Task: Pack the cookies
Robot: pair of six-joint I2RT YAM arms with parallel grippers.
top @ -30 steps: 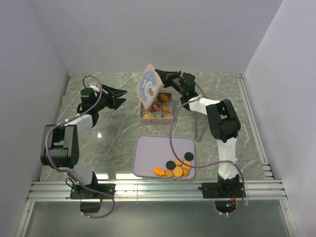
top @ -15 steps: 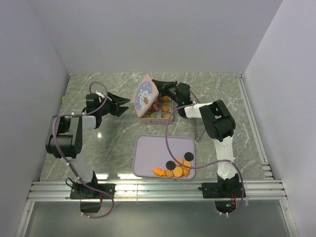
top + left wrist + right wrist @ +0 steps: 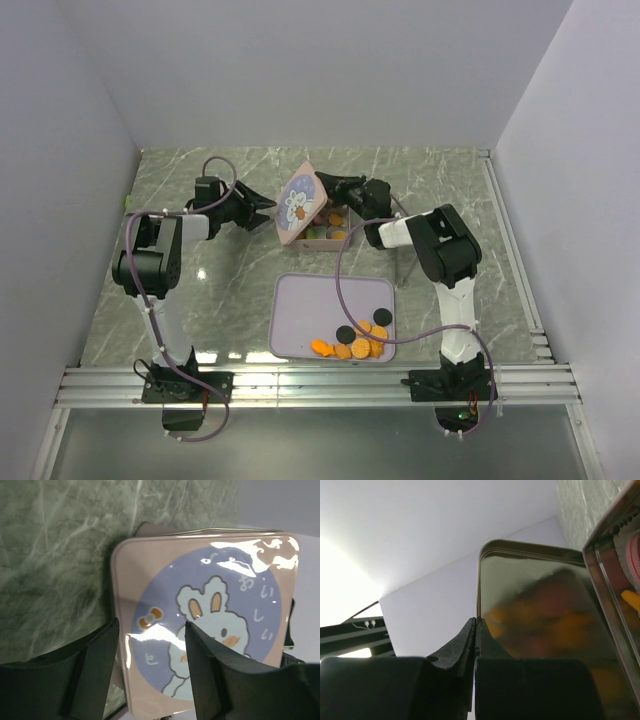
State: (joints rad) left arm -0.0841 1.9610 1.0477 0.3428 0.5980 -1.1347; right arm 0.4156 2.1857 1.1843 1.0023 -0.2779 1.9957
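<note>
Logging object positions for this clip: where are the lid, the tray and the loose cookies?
lid [image 3: 300, 203]: top external view, on its rabbit print.
tray [image 3: 320, 303]: top external view, on its bare floor.
cookies [image 3: 360, 347]: top external view, on an orange one mid-pile.

Top view: tilted lid hides most of the tin; cookies inside too small to count. Left wrist: lid's lower corners behind left fingers. Right wrist: tin cut off at right edge, reflections on lid's underside blurred.
</note>
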